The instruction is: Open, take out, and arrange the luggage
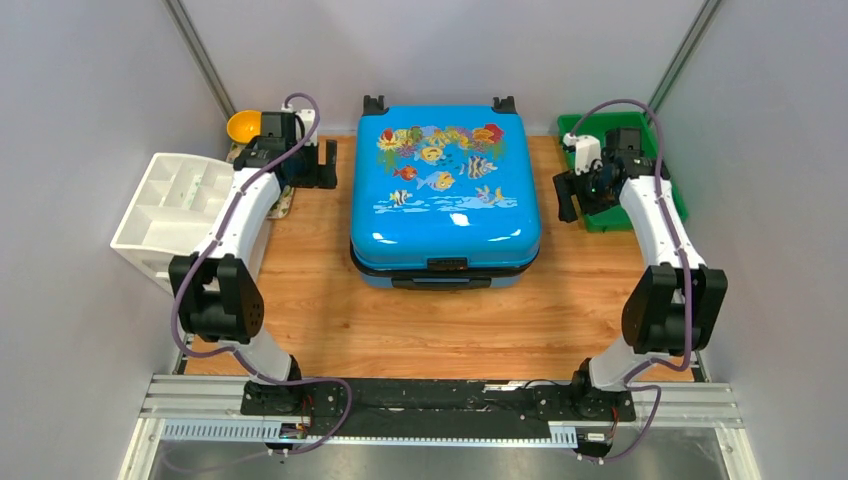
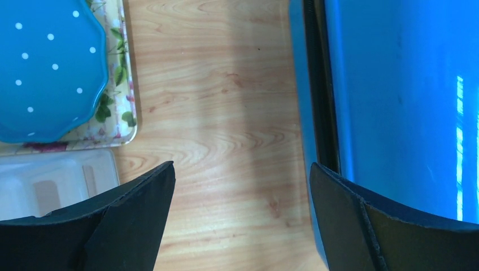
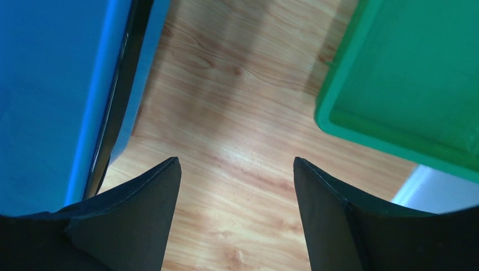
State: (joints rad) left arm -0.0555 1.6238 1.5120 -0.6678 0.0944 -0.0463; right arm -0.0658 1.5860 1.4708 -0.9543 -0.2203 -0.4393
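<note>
The luggage (image 1: 445, 195), a glossy bright-blue hard-shell case with a fish print, lies flat and closed in the middle of the wooden table, wheels at the back. Its left side (image 2: 395, 101) fills the right of the left wrist view, and its right side (image 3: 51, 96) fills the left of the right wrist view. My left gripper (image 1: 322, 165) hangs open just left of the case over bare wood, also seen as the gripper (image 2: 242, 169) with nothing between its fingers. My right gripper (image 1: 572, 195) stands open just right of the case, the same gripper (image 3: 236, 164) empty.
A white compartmented organiser (image 1: 170, 210) overhangs the table's left edge. A floral tray (image 2: 121, 96) with a blue dotted plate (image 2: 48, 68) lies behind the left gripper, beside a yellow bowl (image 1: 243, 126). A green plastic tray (image 1: 660, 170) sits at the back right, close to the right arm.
</note>
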